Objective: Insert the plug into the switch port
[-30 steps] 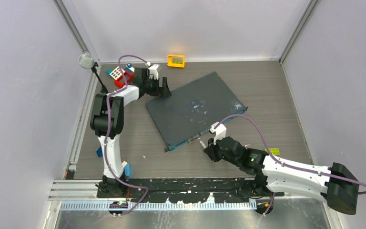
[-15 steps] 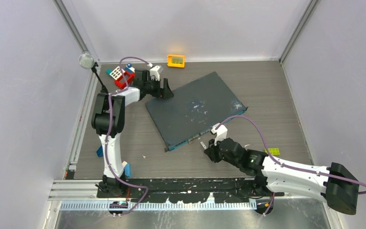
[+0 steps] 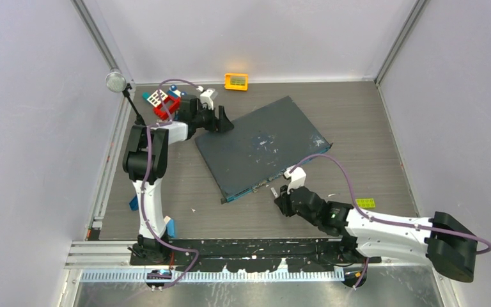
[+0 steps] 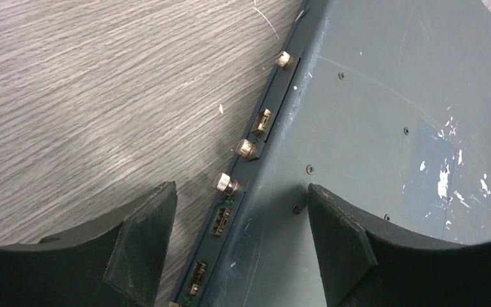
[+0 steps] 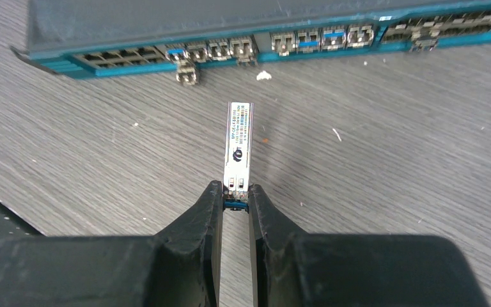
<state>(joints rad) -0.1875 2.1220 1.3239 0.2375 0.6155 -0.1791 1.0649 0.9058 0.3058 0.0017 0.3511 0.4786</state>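
Round lamp head (image 3: 116,81): on a thin black stalk at the far left edge of the table (image 3: 371,141).
Toy blocks (image 3: 162,102): a red, white and blue cluster at the far left, just behind the left arm's wrist.
Left end effector (image 4: 236,211): open. The jaws stand wide and straddle the back edge of the switch box, with one finger (image 4: 142,238) over bare table and the other over the box's top. Nothing is clamped between them.
Thumb screws (image 4: 246,148): brass-coloured, in a row along the box's back edge, between the spread fingers.
Orange-yellow box (image 3: 236,81): against the far wall, close behind the left gripper.
Switch box (image 3: 262,147): large, flat and dark grey with white scuffs. It lies slantwise mid-table, its teal front face turned toward the right arm.
Switch port (image 5: 243,46): one of a row of small sockets along the teal face.
Plug (image 5: 238,144): a slim silver module held by its rear end. Its nose points at the row of sockets but stops short of the face, not yet in any socket.
Right end effector (image 5: 235,198): closed tight on the plug's tail, near the box's front edge.
Yellow-green piece (image 3: 365,203): flat on the table beside the right forearm.
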